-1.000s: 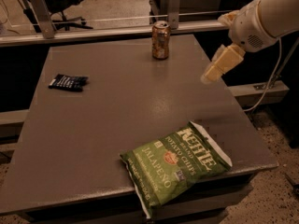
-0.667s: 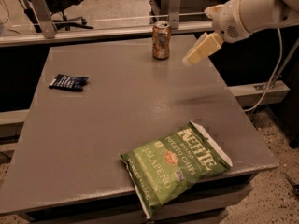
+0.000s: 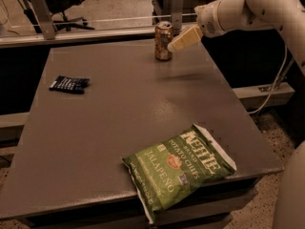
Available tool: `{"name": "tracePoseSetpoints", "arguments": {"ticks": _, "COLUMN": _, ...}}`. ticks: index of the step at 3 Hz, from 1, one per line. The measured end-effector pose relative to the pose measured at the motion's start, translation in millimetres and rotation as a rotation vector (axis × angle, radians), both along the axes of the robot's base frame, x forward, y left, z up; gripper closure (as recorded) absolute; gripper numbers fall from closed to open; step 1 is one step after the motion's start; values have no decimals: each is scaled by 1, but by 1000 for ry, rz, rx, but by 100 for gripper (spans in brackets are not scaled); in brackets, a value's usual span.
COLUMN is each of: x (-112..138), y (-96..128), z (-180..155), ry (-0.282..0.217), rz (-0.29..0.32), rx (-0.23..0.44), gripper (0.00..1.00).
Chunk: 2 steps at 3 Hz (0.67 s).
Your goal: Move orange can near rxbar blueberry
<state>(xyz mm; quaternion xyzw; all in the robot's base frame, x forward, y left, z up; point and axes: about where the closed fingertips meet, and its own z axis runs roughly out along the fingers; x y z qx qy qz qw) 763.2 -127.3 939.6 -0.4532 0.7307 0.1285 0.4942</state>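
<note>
The hand (image 3: 176, 43) hovers just beside the upright orange can (image 3: 163, 42).

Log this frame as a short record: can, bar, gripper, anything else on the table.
orange can: upright, far edge of the table
rxbar blueberry: flat, left side of the view, well apart from the can
gripper: just right of the can, contact unclear
chip bag: near edge, overhanging it
status: can not yet near the bar
</note>
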Motion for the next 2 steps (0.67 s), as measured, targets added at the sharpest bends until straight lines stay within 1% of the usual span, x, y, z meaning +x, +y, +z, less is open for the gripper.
{"name": "tracePoseSetpoints", "arguments": {"ticks": 1, "x": 36, "y": 8, "z": -17, "ry": 18, "rz": -34, "rx": 66, "gripper": 0}}
{"name": "tracePoseSetpoints", "arguments": {"ticks": 2, "x": 48, "y": 15, "z": -29, "ry": 50, "rz": -36, "rx": 99, "gripper": 0}}
